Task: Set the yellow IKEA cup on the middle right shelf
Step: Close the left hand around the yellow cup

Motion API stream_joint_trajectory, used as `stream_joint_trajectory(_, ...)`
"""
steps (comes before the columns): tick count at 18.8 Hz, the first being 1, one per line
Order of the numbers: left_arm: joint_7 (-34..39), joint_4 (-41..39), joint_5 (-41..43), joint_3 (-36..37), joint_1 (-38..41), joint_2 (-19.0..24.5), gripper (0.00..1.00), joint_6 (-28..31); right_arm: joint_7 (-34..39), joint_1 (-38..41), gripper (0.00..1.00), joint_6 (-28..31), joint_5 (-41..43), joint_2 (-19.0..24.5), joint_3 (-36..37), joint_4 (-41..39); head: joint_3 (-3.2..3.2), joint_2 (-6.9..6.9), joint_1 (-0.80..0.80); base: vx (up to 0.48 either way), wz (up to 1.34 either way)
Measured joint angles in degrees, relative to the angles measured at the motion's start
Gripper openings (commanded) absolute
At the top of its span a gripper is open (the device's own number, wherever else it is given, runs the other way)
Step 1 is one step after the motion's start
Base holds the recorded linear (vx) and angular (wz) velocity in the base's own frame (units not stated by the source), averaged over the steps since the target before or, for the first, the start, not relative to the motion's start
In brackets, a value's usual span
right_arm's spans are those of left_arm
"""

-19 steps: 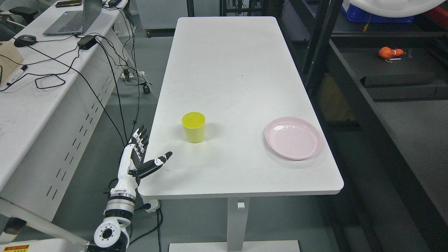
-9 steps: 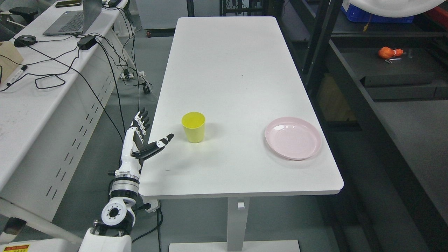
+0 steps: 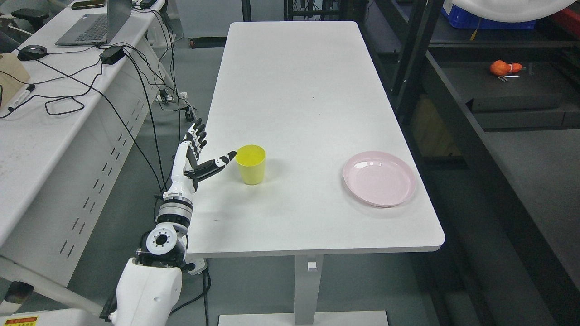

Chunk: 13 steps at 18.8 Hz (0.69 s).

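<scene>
A yellow cup [image 3: 250,164] stands upright on the white table [image 3: 299,104], near its front left part. My left hand [image 3: 202,151] hovers at the table's left edge just left of the cup, open, fingers stretched forward and thumb pointing at the cup's rim, almost touching it. It holds nothing. The dark shelf unit [image 3: 457,113] rises along the table's right side. My right arm is not visible.
A pink plate [image 3: 379,178] lies at the table's front right. An orange object [image 3: 504,68] rests on a dark shelf board at the far right. A side desk [image 3: 41,127] to the left carries a laptop [image 3: 95,25], a mouse and tangled cables.
My left arm has moved forward and a bit to the right, bringing the open hand from the table's front left corner up beside the cup. The cup and plate stayed put.
</scene>
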<state>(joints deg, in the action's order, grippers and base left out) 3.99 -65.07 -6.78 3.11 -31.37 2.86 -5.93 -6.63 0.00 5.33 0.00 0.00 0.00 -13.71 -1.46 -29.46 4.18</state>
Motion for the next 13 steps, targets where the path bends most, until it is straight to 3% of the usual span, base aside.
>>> stream_joint_trajectory(13,-0.12,13.37,0.18,6.32,-7.21,-2.06,0.99,0.0,0.09,0.0,0.99,0.0,0.0,0.0,0.0,0.0,0.0,0.0,0.0,0.0,0.0)
